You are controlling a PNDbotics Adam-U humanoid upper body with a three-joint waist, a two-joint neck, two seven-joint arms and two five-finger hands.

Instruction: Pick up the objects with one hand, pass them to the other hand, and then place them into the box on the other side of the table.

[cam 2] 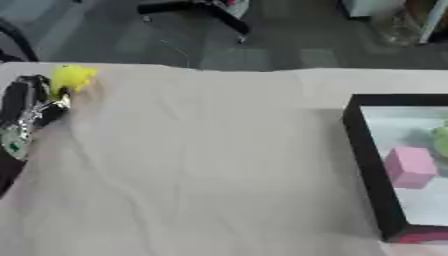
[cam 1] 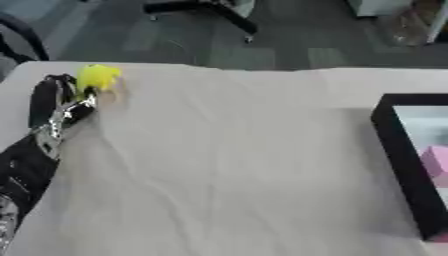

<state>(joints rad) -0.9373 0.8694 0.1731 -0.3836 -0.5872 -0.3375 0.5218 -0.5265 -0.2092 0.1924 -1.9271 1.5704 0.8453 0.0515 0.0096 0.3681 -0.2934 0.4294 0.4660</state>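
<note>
Sitting near the table's far left corner, at about ten o'clock from the middle of the cloth, a small yellow object (cam 1: 98, 76) shows as a bright, blurred lump whose exact shape cannot be made out. It is right against the fingertips of the left hand (cam 1: 54, 102), which comes in from the view's left side along a black and silver forearm. The fingers (cam 1: 80, 107) point up and to the right, toward one to two o'clock, and look curled at the yellow object's lower edge, one dark tip touching it just below; whether they truly pinch it or only rest against it cannot be told from these views. Whether the yellow object lies on the cloth or is lifted slightly is also unclear.

The table (cam 1: 227, 165) is covered with a pale, creased cloth that fills most of the view. At three o'clock, well apart from the yellow object, stands the box (cam 2: 366, 165), with black walls and a light floor, its near corner showing a strip of red. Inside it lies a pink block (cam 2: 409, 167), and at one o'clock from that block a pale green thing (cam 2: 439, 136) shows at the view's right edge, too cut off to identify.

Beyond the table's far edge, at twelve o'clock, lies a grey floor (cam 1: 289, 40) with dark furniture legs (cam 1: 214, 12).
</note>
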